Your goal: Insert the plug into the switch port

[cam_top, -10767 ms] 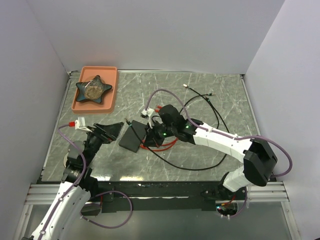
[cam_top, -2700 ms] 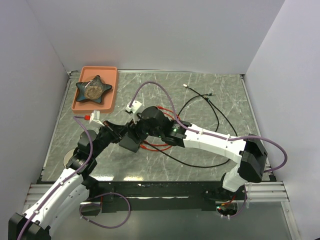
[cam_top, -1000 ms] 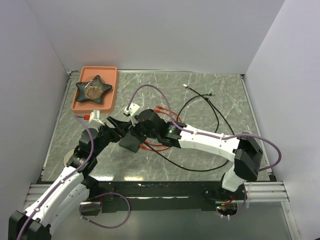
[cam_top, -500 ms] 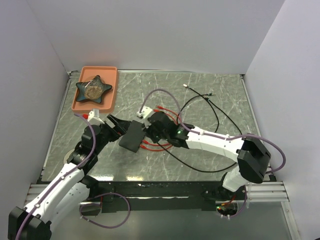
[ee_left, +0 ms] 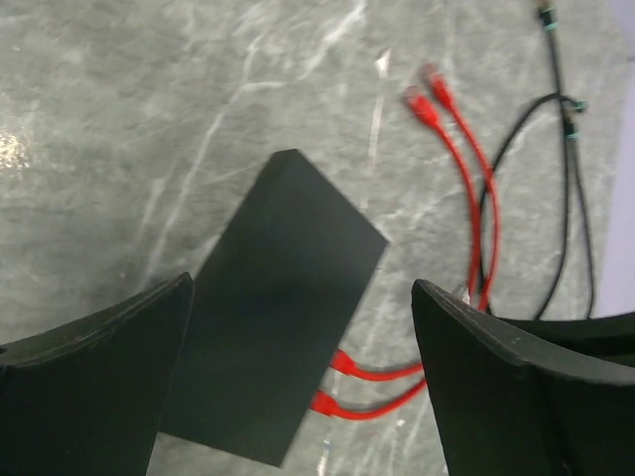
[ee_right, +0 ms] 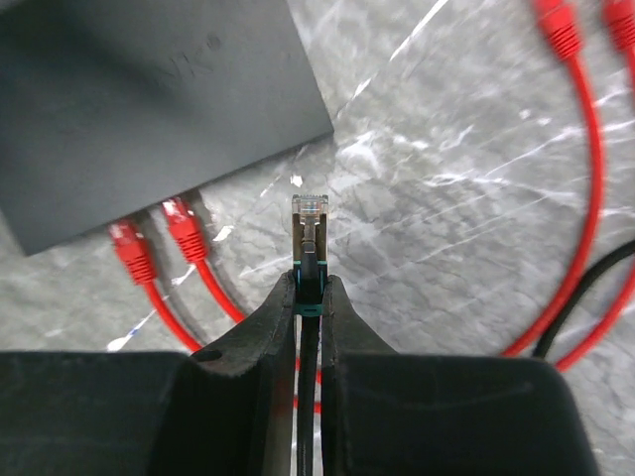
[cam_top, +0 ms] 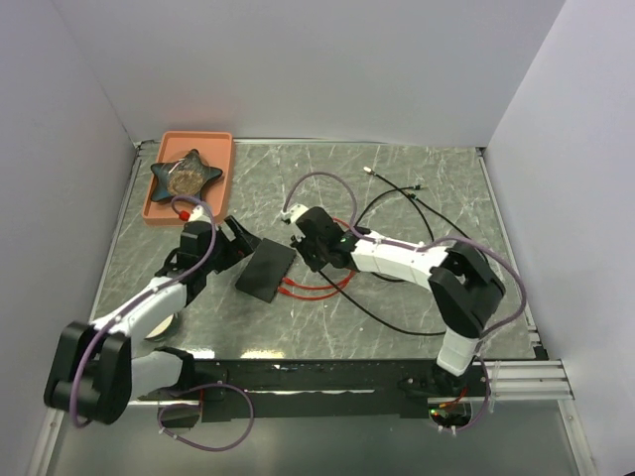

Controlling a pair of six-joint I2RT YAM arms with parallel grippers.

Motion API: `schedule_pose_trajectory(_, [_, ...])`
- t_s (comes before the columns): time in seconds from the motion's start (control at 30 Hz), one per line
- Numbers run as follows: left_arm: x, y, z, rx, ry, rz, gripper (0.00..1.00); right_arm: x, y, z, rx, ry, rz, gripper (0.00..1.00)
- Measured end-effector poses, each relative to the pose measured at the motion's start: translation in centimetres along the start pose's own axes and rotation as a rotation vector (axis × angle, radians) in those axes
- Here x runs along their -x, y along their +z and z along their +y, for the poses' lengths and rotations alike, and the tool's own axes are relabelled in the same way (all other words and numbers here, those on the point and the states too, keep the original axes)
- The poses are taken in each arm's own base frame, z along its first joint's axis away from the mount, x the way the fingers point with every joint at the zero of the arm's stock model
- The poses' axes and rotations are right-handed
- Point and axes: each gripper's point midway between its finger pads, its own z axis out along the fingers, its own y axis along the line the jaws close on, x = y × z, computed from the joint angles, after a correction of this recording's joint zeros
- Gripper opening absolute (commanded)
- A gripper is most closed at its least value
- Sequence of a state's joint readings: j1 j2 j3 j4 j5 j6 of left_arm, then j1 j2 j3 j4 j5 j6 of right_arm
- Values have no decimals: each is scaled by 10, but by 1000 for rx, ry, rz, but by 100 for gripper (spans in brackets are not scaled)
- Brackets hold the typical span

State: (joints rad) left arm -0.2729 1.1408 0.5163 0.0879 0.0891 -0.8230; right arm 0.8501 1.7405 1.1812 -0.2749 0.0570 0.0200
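Since the right gripper (ee_right: 309, 283) pinched the plug (ee_right: 310, 210) by its tail, it could twist. With the left gripper (ee_left: 300, 297) wide, the switch (ee_left: 273, 337) might skid toward the left edge.

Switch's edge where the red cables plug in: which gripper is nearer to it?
Right. The right gripper holds the plug just short of that edge of the switch, beside the red cables; the left gripper is open at the switch's opposite side.

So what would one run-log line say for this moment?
left gripper: open over switch | right gripper: shut on plug, not yet inserted | two red cables: already in switch
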Motion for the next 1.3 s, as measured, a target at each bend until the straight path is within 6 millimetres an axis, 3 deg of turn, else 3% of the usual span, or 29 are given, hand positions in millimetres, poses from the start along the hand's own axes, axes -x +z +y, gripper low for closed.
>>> schedule_pose_trajectory(0.13, [-9, 15, 14, 23, 5, 46, 94, -20, 13, 0, -6, -9, 72, 0])
schedule_pose_trajectory(0.23, [-11, 22, 14, 4, 12, 59, 93, -30, 20, -1, -8, -18, 113, 0])
schedule_pose_trajectory(0.5, [-28, 36, 16, -38, 46, 130, 90, -42, 41, 2, -4, -67, 184, 0])
schedule_pose_trajectory(1.03, [-35, 43, 16, -78, 53, 149, 85, -34, 47, 33, 48, -155, 205, 0])
schedule_pose_trajectory(1.3, [-42, 42, 22, -66, 50, 162, 83, -37, 44, 34, 40, -174, 236, 0])
